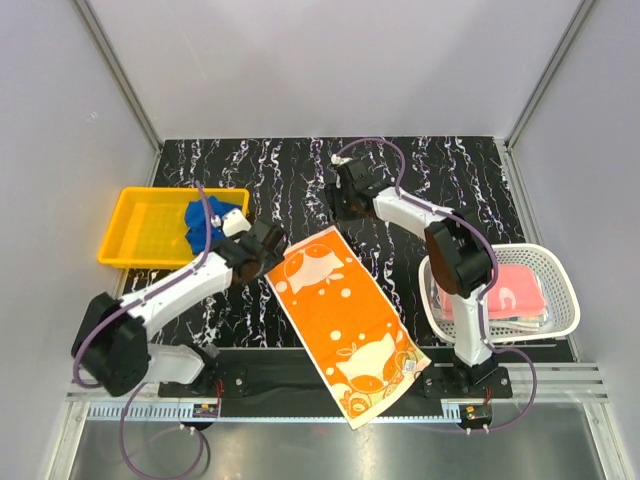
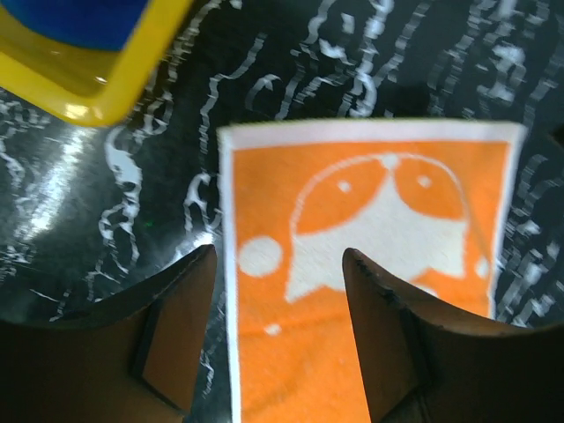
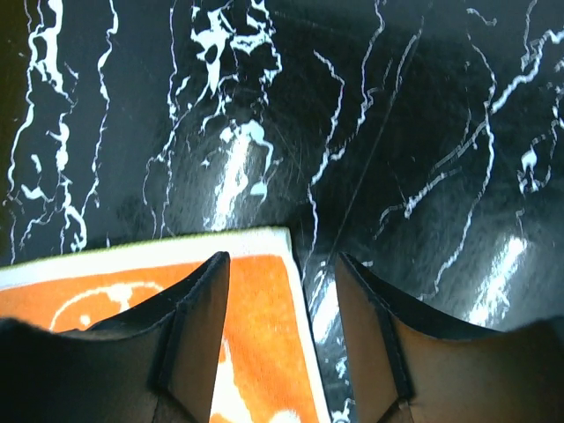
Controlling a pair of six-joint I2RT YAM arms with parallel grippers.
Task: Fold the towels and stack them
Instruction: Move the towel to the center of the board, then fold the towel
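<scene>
Left claw [image 2: 278,264] and right claw [image 3: 282,269] both stand open and empty. We see each arm stretched forward, poised above a far corner of the orange cartoon-printed cloth towel [image 1: 345,315], which lies flat on the black marbled surface [image 1: 440,175].

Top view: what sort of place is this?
Probably a lab test cell, not a home: grey wall panels in aluminium framing, a marble-patterned black table, a yellow tray and white mesh basket staged on it.

Black marbled table [image 1: 450,180] — orange towel [image 1: 335,300], yellow tray [image 1: 150,232], white basket [image 1: 566,285].
</scene>
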